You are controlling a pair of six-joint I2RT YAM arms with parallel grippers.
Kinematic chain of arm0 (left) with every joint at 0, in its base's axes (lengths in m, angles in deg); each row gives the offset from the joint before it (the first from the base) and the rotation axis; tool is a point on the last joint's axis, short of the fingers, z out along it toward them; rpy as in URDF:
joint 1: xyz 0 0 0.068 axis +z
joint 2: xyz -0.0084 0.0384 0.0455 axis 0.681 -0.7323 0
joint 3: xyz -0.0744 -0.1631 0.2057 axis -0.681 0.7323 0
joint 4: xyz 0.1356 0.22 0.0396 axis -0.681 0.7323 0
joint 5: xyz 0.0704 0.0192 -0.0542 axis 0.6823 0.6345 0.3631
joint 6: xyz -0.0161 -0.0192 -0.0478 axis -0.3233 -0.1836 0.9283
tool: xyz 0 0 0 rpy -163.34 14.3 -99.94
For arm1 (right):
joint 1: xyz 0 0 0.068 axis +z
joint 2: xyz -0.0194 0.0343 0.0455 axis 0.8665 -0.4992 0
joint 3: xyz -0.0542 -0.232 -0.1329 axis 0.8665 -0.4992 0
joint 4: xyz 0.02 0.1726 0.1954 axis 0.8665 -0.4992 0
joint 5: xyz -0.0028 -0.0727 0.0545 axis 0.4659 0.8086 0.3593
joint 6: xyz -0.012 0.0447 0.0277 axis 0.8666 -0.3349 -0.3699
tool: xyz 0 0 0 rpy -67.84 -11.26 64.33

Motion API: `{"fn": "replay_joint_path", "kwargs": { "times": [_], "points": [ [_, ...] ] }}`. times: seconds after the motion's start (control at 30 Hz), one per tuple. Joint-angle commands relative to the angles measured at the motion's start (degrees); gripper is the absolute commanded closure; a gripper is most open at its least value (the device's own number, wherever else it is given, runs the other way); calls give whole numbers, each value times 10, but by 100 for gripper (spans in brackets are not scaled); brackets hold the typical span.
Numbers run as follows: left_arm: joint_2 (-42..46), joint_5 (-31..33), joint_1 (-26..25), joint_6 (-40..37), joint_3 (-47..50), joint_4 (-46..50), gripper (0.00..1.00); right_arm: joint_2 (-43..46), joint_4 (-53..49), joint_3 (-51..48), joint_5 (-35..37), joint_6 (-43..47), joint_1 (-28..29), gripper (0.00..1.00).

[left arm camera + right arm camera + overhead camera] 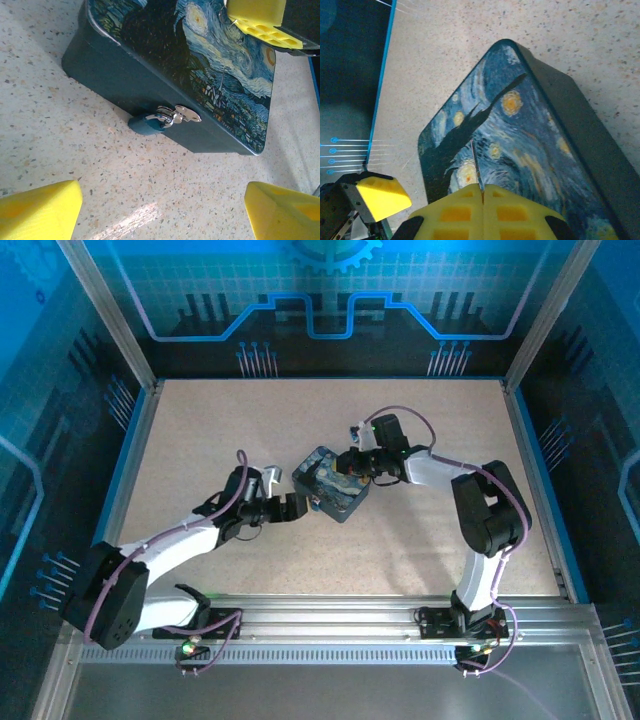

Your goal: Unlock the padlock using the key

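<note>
The small dark-blue padlock (145, 124) hangs by its metal shackle from the silver hasp (188, 114) on the front wall of the Starry Night tin (150, 55). My left gripper (162, 200) is open a short way in front of the padlock, low over the table, with nothing between its yellow fingers (45, 210). Over the tin's lid (530, 135), my right gripper (482, 189) is shut on the key (475, 165), whose thin blade sticks out past the fingertips. In the top view, the left gripper (298, 506) and right gripper (352, 462) flank the tin (333, 485).
The tin sits mid-table on a speckled beige surface (230, 430) bounded by blue walls and a metal frame (330, 615). The left gripper's yellow finger (380, 197) shows beside the tin's near corner in the right wrist view. A finger of the right gripper (260, 22) hangs over the lid's far edge.
</note>
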State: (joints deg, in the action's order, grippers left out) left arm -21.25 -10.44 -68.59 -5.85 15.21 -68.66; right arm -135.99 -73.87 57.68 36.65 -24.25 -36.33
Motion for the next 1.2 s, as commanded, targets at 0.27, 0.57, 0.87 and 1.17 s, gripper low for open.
{"fn": "replay_joint_path", "kwargs": {
  "times": [0.27,0.57,0.87,1.17],
  "points": [
    [-67,-4,-34,-19,-4,-71,17,-40,-45,16,27,37,-21,100],
    [-121,16,-47,-55,-28,-97,23,-48,-65,38,31,58,-32,100],
    [-160,32,-47,-112,-44,-111,32,-53,-73,46,26,65,-33,100],
    [-188,44,-47,-170,-50,-131,40,-54,-67,43,23,64,-28,100]
  ]
}}
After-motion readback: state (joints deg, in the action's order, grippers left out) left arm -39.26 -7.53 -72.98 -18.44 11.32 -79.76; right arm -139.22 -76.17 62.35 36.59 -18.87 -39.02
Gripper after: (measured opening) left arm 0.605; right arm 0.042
